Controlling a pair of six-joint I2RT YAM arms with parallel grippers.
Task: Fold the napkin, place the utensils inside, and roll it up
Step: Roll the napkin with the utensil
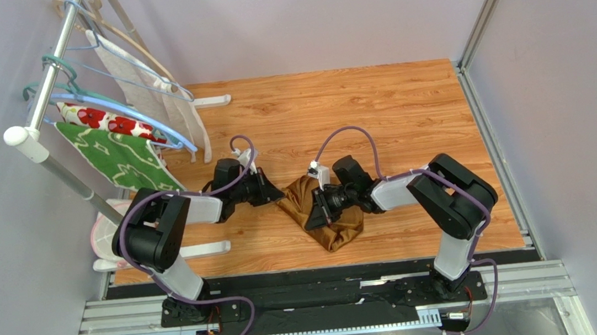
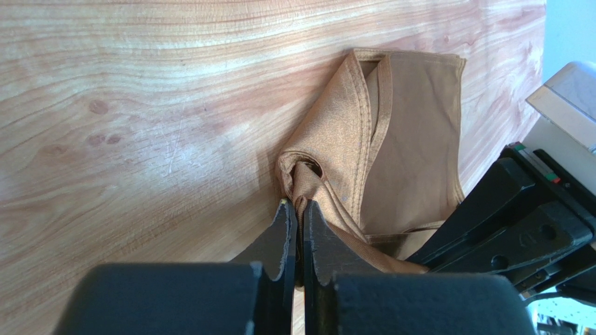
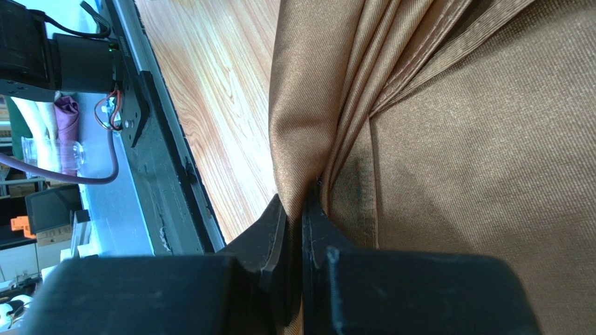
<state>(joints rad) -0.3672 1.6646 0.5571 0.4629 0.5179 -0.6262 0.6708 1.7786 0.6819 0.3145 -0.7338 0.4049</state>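
The golden-brown napkin (image 1: 322,213) lies bunched on the wooden table between my two arms. My left gripper (image 1: 277,195) is at its left corner, shut on a twisted fold of the napkin (image 2: 378,139); the left wrist view shows cloth pinched between the tips of that gripper (image 2: 298,207). My right gripper (image 1: 320,205) is at the napkin's front-left edge, shut on a pleated fold of the napkin (image 3: 455,125) that rises out of the jaws of that gripper (image 3: 299,204). No utensils are in view.
A clothes rack (image 1: 51,85) stands at the far left with hangers, a green leaf-patterned cloth (image 1: 117,157) and a white cloth with red flowers (image 1: 101,119). The table's near edge and metal rail (image 1: 323,286) run just in front of the napkin. Grey walls close in both sides.
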